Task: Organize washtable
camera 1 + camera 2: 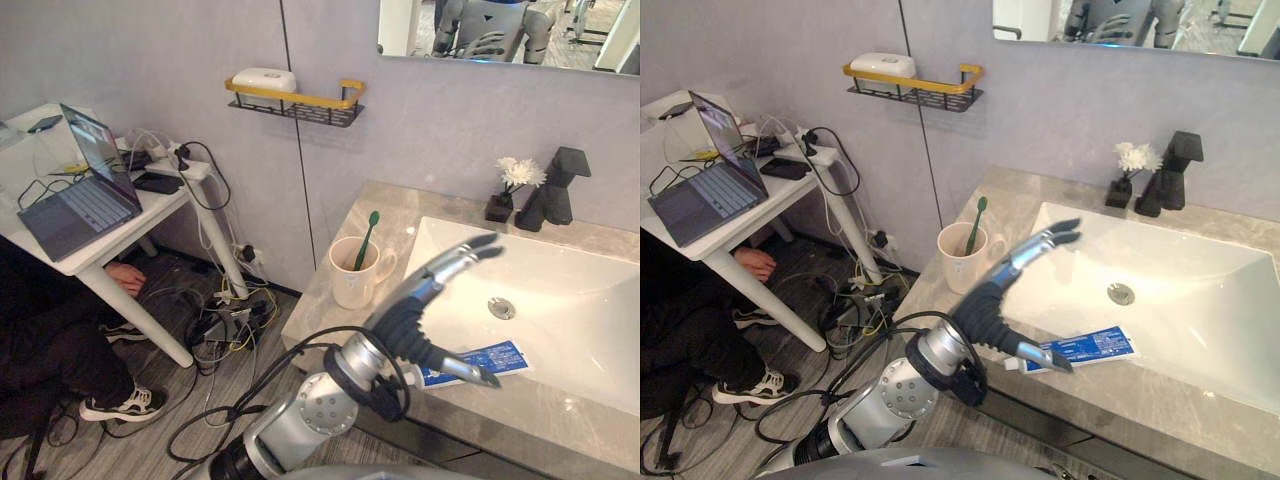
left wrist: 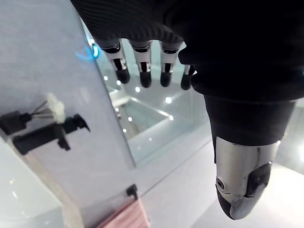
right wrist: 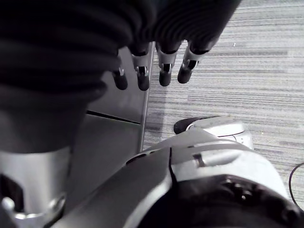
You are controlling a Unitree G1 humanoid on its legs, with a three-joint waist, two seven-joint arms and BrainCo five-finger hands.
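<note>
By sink (image 1: 560,290) — 1 cup (image 1: 350,287) (w/ 1 toothbrush (image 1: 367,238)), 1 toothpaste tube (image 1: 492,358).

Grey stone washtable (image 1: 383,203), white mug (image 1: 352,276) at left, toothpaste tube (image 1: 487,359) on front edge, black vase (image 1: 499,208) at back

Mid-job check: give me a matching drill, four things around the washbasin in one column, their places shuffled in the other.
1. green toothbrush
2. blue and white toothpaste tube
3. white oval soap box
4. white flower in black vase

A. on the yellow-railed wall shelf
B. beside the black tap
C. standing in the cream mug
D. lying at the white basin's front edge

Pairs: 1-C, 2-D, 3-A, 4-B.
</note>
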